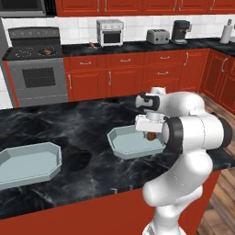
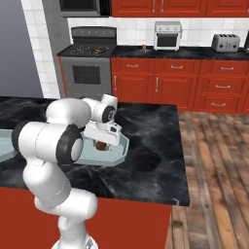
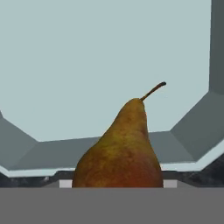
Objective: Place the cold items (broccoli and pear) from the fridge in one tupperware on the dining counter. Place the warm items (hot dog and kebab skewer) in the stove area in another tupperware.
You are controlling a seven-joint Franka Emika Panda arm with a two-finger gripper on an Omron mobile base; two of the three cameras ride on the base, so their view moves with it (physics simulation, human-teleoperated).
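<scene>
My gripper [image 1: 150, 134] hangs low over a pale blue-grey tupperware [image 1: 120, 146] on the dark marble dining counter [image 1: 78, 124] and is shut on a brown-green pear [image 1: 150, 136]. In the right base view the pear [image 2: 101, 145] sits under the hand, just above the tupperware [image 2: 119, 151]. The hand view looks down past the pear [image 3: 120, 148], stem up and to the right, onto the bare tupperware floor [image 3: 109, 52]. A second tupperware [image 1: 27, 163] lies to the left on the same counter. Small brown food items lie on the stove [image 1: 47, 52] and on the back counter [image 1: 92, 45].
Along the back wall stand the stove [image 1: 34, 69], a toaster oven [image 1: 110, 32], a toaster [image 1: 158, 36], a coffee machine [image 1: 180, 31] and a paper towel roll [image 1: 225, 31] above red cabinets. Wooden floor [image 2: 214, 170] lies right of the counter.
</scene>
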